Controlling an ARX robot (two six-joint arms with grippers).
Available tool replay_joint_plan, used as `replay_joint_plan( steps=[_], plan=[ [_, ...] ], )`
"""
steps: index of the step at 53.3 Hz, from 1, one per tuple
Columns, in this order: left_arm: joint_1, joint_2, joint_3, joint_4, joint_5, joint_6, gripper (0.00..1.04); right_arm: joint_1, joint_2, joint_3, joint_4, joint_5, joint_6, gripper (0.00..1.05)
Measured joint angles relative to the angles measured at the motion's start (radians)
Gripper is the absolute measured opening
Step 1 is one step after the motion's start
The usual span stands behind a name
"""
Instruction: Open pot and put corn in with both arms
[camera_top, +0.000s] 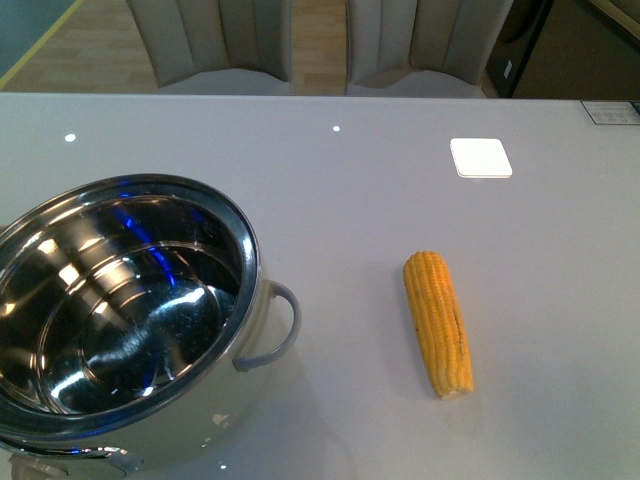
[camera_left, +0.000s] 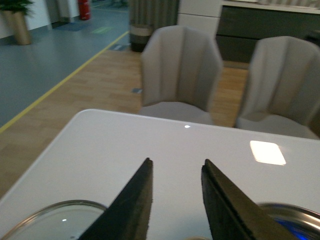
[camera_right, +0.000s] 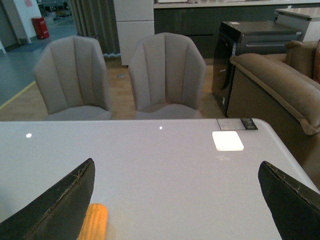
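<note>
Left pincer (camera_left: 176, 165) parted near glass lid (camera_left: 45, 222), unseen from front.

Left jaws: two matte black wedges, tapering to narrow tips, rough-textured inner edges. Right jaws: same black, broader, edges scuffed pale grey.

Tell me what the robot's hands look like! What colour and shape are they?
The left gripper has two black jaws. They are flat and wedge-shaped, and narrow to blunt tips. The right gripper has the same kind of black pointed jaws, with pale scuffs along their edges. No cables or stickers show. Only the jaws are in view.
</note>
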Motion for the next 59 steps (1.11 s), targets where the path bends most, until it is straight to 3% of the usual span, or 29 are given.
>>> replay_joint_plan(
  steps=[8,19,26,33,37,41,59],
  plan=[
    [-0.087,-0.206,-0.081,-0.103,-0.075,0.010,0.03,0.000,-0.001,0.000,0.000,-0.001,0.000,0.96],
    [-0.192,-0.509,-0.135,-0.346,-0.173,0.014,0.03,0.000,-0.001,0.000,0.000,-0.002,0.000,0.96],
    [-0.244,-0.766,-0.134,-0.611,-0.219,0.014,0.03,0.000,-0.001,0.000,0.000,-0.002,0.000,0.96],
    [-0.272,-0.872,-0.134,-0.700,-0.249,0.014,0.03,0.000,-0.001,0.000,0.000,-0.002,0.000,0.96],
    [-0.334,-0.925,-0.135,-0.752,-0.332,0.014,0.03,0.000,-0.001,0.000,0.000,-0.002,0.000,0.96],
    [-0.366,-0.976,-0.135,-0.794,-0.336,0.015,0.03,0.000,-0.001,0.000,0.000,-0.002,0.000,0.96],
    [-0.372,-1.157,-0.135,-0.964,-0.345,0.016,0.03,0.000,-0.001,0.000,0.000,-0.002,0.000,0.96]
  ],
)
